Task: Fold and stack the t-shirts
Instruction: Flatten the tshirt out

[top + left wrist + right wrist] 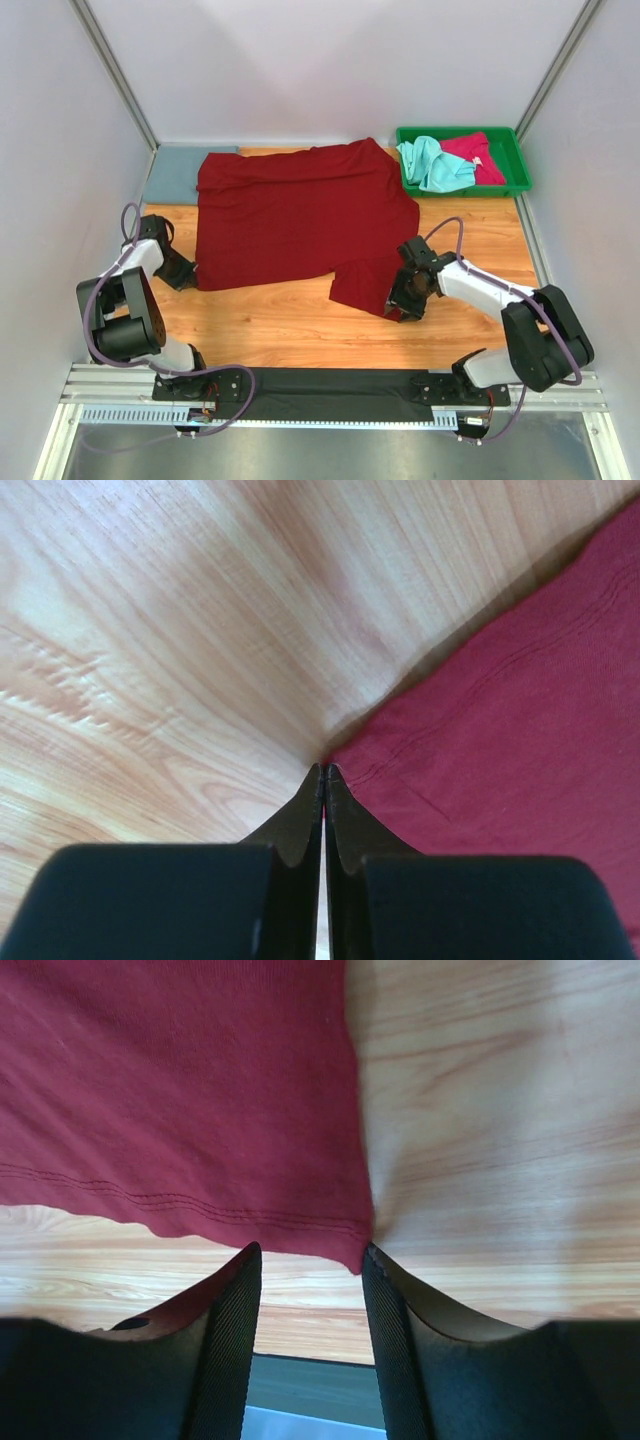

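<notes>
A dark red t-shirt [300,215] lies spread flat across the middle of the table. My left gripper [188,272] sits at its near-left corner. In the left wrist view the jaws [325,768] are shut, pinching the very tip of that corner of the dark red t-shirt [500,700]. My right gripper [402,298] is at the near corner of the shirt's right sleeve. In the right wrist view it [310,1252] is open, with the hemmed sleeve corner [345,1240] between the fingertips. A folded slate grey-blue t-shirt [185,172] lies at the back left.
A green plastic tray [515,150] at the back right holds a crumpled mint green t-shirt [432,163] and a pinkish-red one [475,155]. White walls enclose the table on three sides. A black rail runs along the near edge.
</notes>
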You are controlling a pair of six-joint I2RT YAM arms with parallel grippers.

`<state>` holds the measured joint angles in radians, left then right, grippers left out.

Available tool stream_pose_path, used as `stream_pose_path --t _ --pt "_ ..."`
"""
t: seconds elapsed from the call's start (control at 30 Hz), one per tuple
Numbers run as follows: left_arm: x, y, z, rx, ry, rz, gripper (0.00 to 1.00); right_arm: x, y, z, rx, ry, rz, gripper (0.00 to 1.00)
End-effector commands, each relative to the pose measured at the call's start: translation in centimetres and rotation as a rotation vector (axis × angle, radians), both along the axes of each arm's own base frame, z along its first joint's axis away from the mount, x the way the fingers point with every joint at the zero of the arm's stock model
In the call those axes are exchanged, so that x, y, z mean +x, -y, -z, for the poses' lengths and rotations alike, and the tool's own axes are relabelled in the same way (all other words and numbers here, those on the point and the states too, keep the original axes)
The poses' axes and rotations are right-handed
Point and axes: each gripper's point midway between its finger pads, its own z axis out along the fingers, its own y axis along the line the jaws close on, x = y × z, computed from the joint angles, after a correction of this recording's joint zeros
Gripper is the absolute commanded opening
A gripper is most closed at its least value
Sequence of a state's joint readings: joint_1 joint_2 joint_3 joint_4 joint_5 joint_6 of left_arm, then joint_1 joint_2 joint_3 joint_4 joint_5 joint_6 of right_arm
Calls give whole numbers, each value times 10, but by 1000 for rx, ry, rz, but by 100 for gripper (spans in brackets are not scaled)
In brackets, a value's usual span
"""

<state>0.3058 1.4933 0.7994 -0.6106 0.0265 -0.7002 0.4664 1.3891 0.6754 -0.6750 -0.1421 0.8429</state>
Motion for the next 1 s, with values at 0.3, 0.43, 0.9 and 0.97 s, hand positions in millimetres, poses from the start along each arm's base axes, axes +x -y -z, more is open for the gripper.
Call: stream_pose_path --t 0.3,0.43,0.9,0.97 --pt "0 -3 -21 29 53 72 0 4 20 16 -115 -1 113 39" --pt "2 -1 -23 21 66 79 0 1 26 12 -134 -2 128 40" --pt "3 1 -20 9 60 91 0 -4 22 27 -115 -60 145 36" --pt "2 1 -21 8 59 89 0 -6 23 32 -114 -68 162 32"
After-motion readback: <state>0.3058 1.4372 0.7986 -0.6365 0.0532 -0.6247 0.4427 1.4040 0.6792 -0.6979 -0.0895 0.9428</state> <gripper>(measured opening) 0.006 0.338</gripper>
